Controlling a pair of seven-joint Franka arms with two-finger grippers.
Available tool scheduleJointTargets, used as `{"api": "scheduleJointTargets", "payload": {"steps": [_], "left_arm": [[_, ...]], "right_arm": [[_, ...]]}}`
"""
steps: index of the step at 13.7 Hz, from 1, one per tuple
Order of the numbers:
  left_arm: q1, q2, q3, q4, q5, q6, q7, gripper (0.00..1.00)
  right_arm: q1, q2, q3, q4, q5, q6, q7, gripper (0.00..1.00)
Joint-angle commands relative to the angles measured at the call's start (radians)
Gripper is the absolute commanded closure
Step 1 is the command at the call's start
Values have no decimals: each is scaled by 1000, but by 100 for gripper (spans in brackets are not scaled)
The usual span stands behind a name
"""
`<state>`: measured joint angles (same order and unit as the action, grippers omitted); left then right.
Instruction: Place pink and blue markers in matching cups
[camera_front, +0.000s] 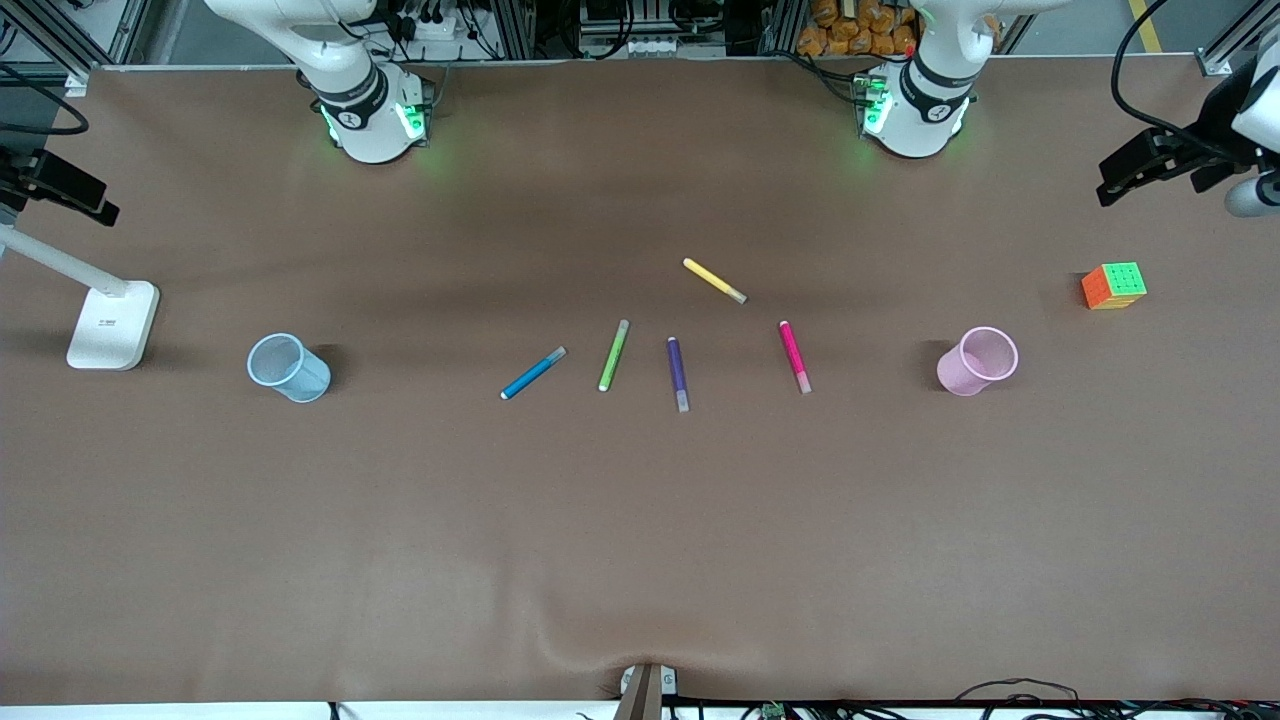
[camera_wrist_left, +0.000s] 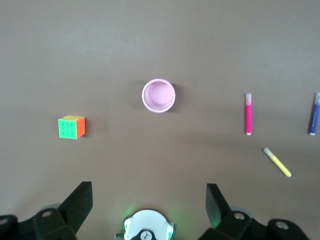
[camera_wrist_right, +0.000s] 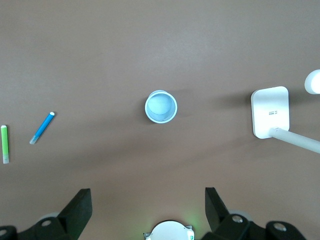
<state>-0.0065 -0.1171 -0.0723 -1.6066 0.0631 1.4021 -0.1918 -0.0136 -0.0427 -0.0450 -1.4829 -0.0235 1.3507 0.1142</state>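
Note:
The pink marker (camera_front: 795, 356) and the blue marker (camera_front: 533, 373) lie flat in the middle of the table. The pale pink cup (camera_front: 978, 361) stands upright toward the left arm's end, the pale blue cup (camera_front: 289, 367) toward the right arm's end. My left gripper (camera_wrist_left: 148, 192) is open and empty, high over the table by its own base, with the pink cup (camera_wrist_left: 158, 95) and pink marker (camera_wrist_left: 248, 114) below it. My right gripper (camera_wrist_right: 147, 195) is open and empty, high over its base, above the blue cup (camera_wrist_right: 161, 106) and blue marker (camera_wrist_right: 42, 128). Both grippers show in the front view.
A lime green marker (camera_front: 613, 355) and a dark purple marker (camera_front: 678, 374) lie between the blue and pink ones; a yellow marker (camera_front: 714, 280) lies farther from the front camera. A colour cube (camera_front: 1114, 286) sits near the pink cup. A white lamp base (camera_front: 112, 325) stands near the blue cup.

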Motion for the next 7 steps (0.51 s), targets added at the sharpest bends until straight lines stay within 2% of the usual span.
{"api": "scheduleJointTargets", "payload": {"steps": [1, 3, 7], "left_arm": [[-10, 33, -32, 20, -14, -49, -6, 0], [-10, 71, -56, 25, -28, -104, -24, 0], [-13, 135, -122, 28, -66, -123, -101, 0]], "right_arm": [[-8, 6, 4, 13, -6, -5, 5, 0], [-9, 6, 4, 13, -4, -4, 5, 0], [-8, 21, 4, 15, -13, -5, 5, 0]]}}
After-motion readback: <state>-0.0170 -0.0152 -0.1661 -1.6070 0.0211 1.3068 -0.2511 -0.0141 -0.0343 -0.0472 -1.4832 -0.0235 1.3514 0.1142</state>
